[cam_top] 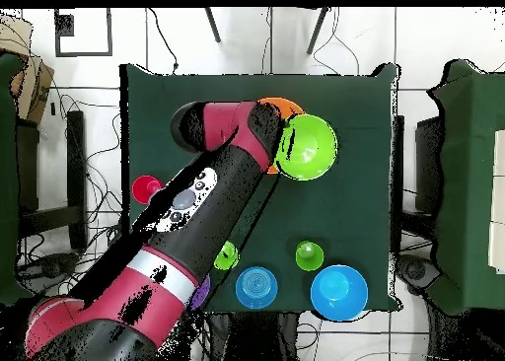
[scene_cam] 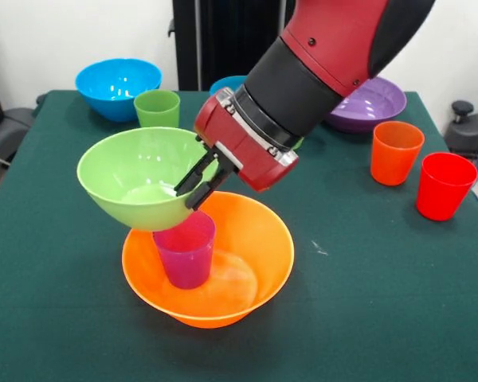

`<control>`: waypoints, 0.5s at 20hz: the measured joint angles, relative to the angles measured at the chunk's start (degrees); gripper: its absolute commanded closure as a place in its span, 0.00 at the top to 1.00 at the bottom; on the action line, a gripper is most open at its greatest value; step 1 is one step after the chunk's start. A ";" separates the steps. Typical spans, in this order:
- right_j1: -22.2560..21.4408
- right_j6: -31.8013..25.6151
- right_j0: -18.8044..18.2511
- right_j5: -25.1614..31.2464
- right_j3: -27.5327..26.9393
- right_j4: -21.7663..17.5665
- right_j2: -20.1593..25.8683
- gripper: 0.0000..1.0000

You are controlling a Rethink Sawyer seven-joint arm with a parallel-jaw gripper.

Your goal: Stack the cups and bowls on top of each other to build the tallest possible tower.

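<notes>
While the green bowl tilts over the purple cup, the jaws pinch its rim.

Bowls, cups: glossy smooth plastic; table: matt green cloth.

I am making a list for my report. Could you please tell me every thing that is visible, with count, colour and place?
Orange bowl: one, table centre, tower base.
Purple cup: one, standing in the orange bowl.
Green bowl: one, tilted, over the purple cup, held at its rim.
Blue bowls: two, large and smaller.
Purple bowl: one, behind the arm.
Green cups: two, and.
Orange cup: one.
Red cup: one.
Table: one, dark green.
Gripper: one, black, gripping the green bowl's rim.
</notes>
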 measured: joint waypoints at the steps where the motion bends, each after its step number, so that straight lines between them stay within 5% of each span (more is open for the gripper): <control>1: -1.51 0.00 -0.91 -1.14 1.09 0.02 2.54 0.00; 6: -9.26 0.00 -7.80 -8.51 7.52 0.06 14.59 0.00; 10: -13.22 -0.01 -12.89 -13.07 11.08 -0.22 19.62 0.00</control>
